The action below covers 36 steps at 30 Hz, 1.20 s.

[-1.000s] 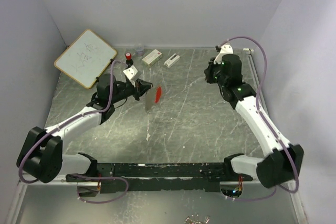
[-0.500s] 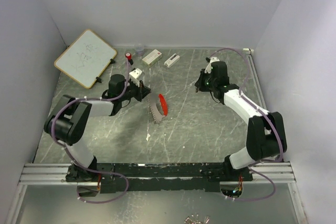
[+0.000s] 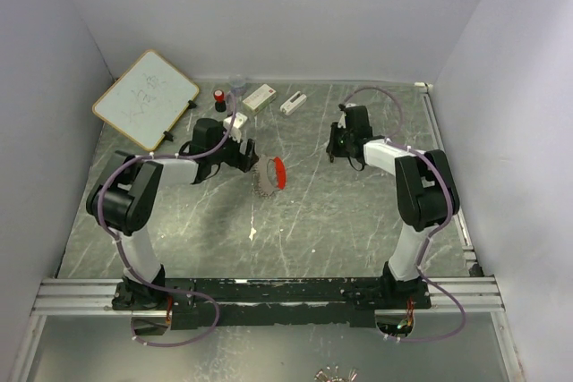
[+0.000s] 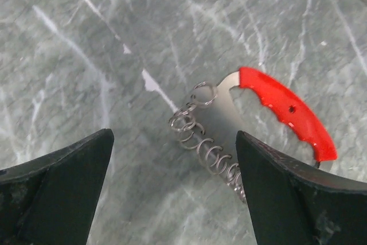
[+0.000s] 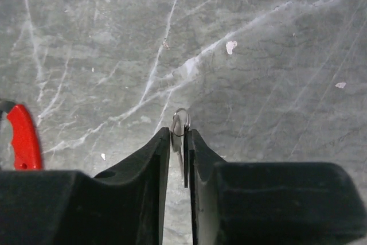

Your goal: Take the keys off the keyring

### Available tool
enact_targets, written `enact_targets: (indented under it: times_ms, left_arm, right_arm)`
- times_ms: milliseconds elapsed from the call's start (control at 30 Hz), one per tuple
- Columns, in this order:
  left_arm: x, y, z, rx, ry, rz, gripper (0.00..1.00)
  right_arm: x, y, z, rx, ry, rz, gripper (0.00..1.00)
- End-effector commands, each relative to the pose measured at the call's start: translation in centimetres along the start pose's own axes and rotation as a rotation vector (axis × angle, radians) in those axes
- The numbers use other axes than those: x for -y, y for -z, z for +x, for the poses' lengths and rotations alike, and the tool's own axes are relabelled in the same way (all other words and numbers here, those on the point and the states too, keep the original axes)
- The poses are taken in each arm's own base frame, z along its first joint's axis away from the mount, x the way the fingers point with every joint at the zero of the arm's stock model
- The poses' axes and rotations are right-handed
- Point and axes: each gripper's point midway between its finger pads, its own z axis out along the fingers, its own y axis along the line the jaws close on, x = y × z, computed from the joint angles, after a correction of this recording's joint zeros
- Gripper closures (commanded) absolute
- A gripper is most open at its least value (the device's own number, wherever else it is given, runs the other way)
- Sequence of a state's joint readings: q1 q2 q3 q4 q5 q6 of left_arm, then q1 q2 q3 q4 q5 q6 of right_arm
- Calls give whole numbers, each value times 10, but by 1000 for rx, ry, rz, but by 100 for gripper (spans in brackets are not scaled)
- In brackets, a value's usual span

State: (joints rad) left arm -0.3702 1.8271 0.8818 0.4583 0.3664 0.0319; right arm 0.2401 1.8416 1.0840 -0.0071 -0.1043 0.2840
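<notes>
The keyring lies flat on the grey marbled table: a red crescent clip (image 4: 284,113) joined to a silvery chain of small rings (image 4: 209,150). The top view shows the red clip (image 3: 279,172) just right of my left gripper (image 3: 252,161). That left gripper (image 4: 172,142) hovers open over the chain, its black fingers wide on either side and touching nothing. My right gripper (image 3: 333,151) is further right, apart from the keyring. In the right wrist view the right gripper (image 5: 179,135) is nearly closed on thin flat keys (image 5: 185,159), whose small ring (image 5: 180,120) pokes out past the fingertips.
A whiteboard (image 3: 145,98) leans at the back left. Along the back edge stand a red-capped black bottle (image 3: 219,96), a clear cup (image 3: 237,85) and two white boxes (image 3: 260,97) (image 3: 293,103). Walls close in on three sides.
My left gripper has opened and let go of the keyring, which now lies on the table. Both arms have lowered their grippers; the right gripper has moved left with the keys.
</notes>
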Motion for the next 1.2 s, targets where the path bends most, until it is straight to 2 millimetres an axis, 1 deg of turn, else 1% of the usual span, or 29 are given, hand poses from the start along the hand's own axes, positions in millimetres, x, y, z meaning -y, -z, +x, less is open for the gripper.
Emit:
enact_targets:
  times_ms: [0, 67, 133, 200, 233, 267, 400, 433, 533, 600, 633, 667, 700, 733, 767, 933, 1167]
  left_arm:
    - [-21, 14, -9, -29, -29, -119, 1]
    - [-23, 20, -13, -12, -25, -141, 1]
    - [-20, 25, -19, 7, -24, -136, 1]
    - [-16, 31, -29, 37, -26, -127, 1]
    - [-14, 34, -35, 51, -27, -125, 1]
    - [-13, 39, -41, 69, -27, -131, 1]
    - [-12, 63, -68, 157, -30, -175, 1]
    - [-11, 70, -74, 174, -32, -184, 1]
    - [-6, 87, -84, 195, -43, -189, 1]
    - [-2, 95, -84, 190, -52, -185, 1]
    - [-2, 99, -83, 190, -48, -191, 1]
    - [-2, 103, -81, 193, -40, -204, 1]
    - [-4, 108, -79, 200, -31, -226, 1]
    - [-6, 111, -77, 210, -24, -246, 1]
    - [-8, 114, -71, 213, -16, -263, 1]
    - [-9, 124, -61, 200, 3, -298, 1]
    - [-14, 132, -56, 214, 33, -343, 1]
  right_arm:
    - [4, -6, -21, 59, 11, 22, 77]
    - [6, -8, -20, 57, 15, 28, 66]
    - [7, -6, -21, 62, 23, 39, 57]
    - [9, 0, -26, 76, 33, 52, 36]
    - [9, 6, -30, 94, 39, 56, 27]
    - [8, 12, -33, 113, 45, 54, 24]
    - [1, 49, -52, 216, 70, 59, 23]
    - [1, 57, -48, 227, 71, 68, 23]
    - [-2, 87, -51, 293, 64, 70, 23]
    - [-3, 105, -49, 334, 61, 64, 22]
    - [-1, 112, -44, 351, 56, 69, 19]
    - [1, 122, -45, 381, 51, 78, 3]
    - [4, 127, -42, 393, 44, 91, 0]
    - [7, 131, -40, 400, 40, 102, 0]
    - [8, 132, -37, 398, 38, 108, 0]
    - [9, 132, -21, 352, 22, 103, 0]
    - [15, 133, -9, 341, 2, 121, 0]
